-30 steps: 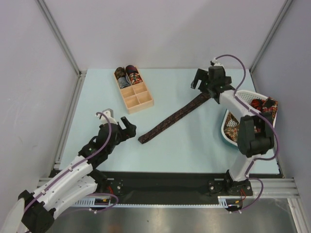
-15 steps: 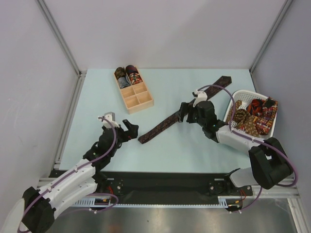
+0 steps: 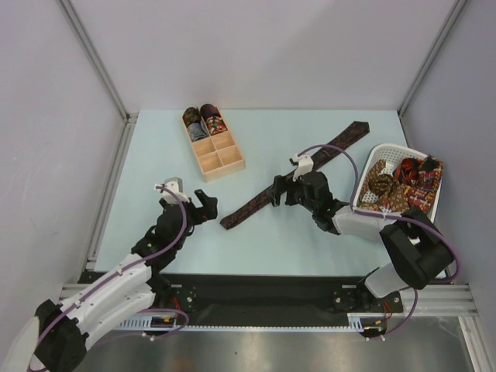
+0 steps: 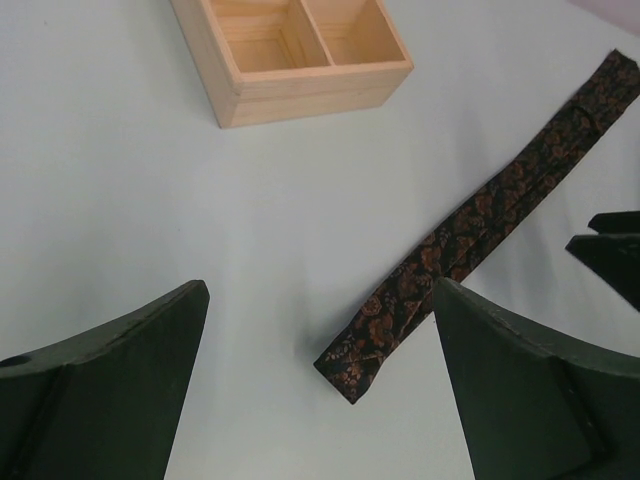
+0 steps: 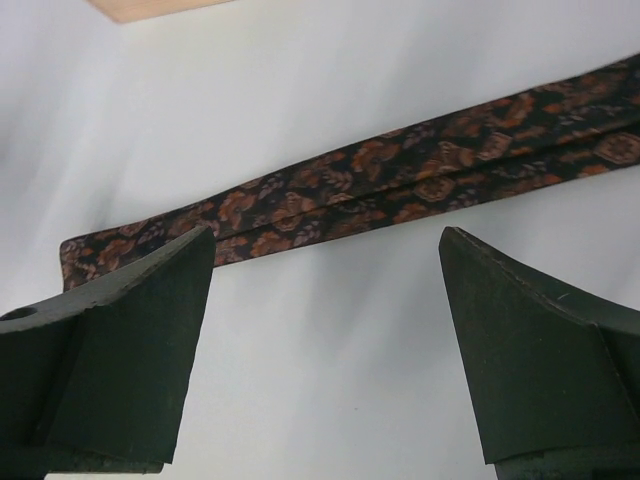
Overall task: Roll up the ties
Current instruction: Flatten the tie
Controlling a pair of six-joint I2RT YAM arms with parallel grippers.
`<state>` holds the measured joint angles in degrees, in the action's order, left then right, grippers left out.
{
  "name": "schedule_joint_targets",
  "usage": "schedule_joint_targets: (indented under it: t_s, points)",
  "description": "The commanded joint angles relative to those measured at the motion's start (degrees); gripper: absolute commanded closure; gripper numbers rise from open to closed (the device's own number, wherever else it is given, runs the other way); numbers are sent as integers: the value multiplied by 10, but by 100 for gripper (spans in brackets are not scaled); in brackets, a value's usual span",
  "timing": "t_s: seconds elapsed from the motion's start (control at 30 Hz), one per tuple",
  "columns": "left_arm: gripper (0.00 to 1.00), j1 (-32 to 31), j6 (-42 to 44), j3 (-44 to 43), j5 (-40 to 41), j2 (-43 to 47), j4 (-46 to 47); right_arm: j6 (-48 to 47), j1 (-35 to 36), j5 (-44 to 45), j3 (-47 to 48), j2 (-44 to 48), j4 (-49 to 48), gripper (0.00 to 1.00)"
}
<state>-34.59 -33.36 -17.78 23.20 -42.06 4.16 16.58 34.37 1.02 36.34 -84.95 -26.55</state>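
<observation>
Dark patterned necktie (image 3: 248, 208) laid out flat on the bench (image 3: 155, 155)
Left fingers (image 4: 100, 400) wide by its near end, right fingers (image 5: 100, 350) wide over its middle, nothing held.

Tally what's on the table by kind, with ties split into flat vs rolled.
Flat tie: 1
Rolled ties: 4
Wooden box: 1
White basket: 1
Heaped ties in the basket: too tangled to count
Total: 7, heap excluded
</observation>
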Motion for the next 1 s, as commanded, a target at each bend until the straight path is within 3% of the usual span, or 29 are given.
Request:
schedule_joint_targets:
  t_s: [0.0, 0.17, 0.37, 0.6, 0.77, 0.97]
  points:
    - [0, -1, 15, -35, 27, 23, -21, -26, 14, -2, 33, -8, -36, 2]
    - [0, -1, 65, 5, 38, 80, 15, -30, 17, 7, 30, -1, -27, 3]
    - [0, -1, 62, 11, 63, 115, -11, -35, 49, -20, 36, -3, -25, 18]
    - [0, -1, 20, -15, 123, 80, -60, -50, 121, -35, 81, -32, 10, 27]
    - [0, 0, -7, -27, 159, 83, -95, -80, 185, -16, 130, -63, 57, 25]
    - [0, 4, -113, -67, 197, 73, -217, -140, 249, 25, 207, -123, 125, 34]
